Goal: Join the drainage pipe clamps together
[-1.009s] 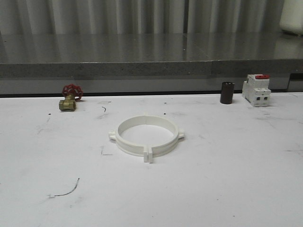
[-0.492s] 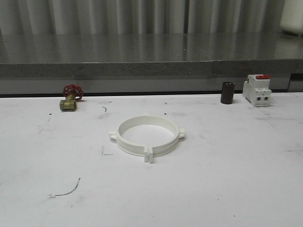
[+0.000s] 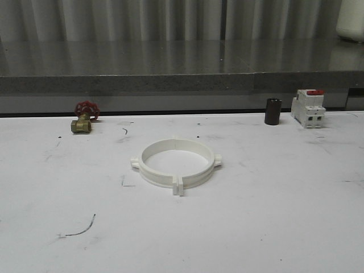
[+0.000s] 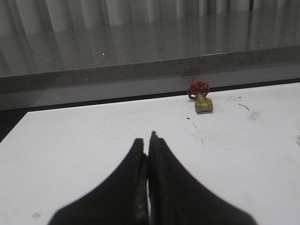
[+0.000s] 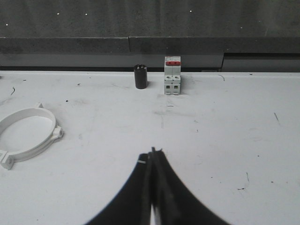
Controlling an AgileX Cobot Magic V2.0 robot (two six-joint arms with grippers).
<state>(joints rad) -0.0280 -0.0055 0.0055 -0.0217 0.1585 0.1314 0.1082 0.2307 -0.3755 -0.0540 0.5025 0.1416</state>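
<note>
The two white drainage pipe clamps [image 3: 175, 164] lie flat in the middle of the white table, their ends meeting so they form one closed ring with small tabs sticking out at the near side, the left and the right. Part of the same ring [image 5: 26, 133] shows in the right wrist view. My left gripper [image 4: 148, 139] hovers over bare table with its black fingers pressed together and nothing between them. My right gripper [image 5: 153, 153] is likewise shut and empty, well to the right of the ring.
A brass valve with a red wheel [image 3: 84, 118] sits at the back left. A short black cylinder [image 3: 273, 111] and a white-and-red breaker block [image 3: 309, 108] stand at the back right. A grey stone ledge [image 3: 182, 82] runs behind the table.
</note>
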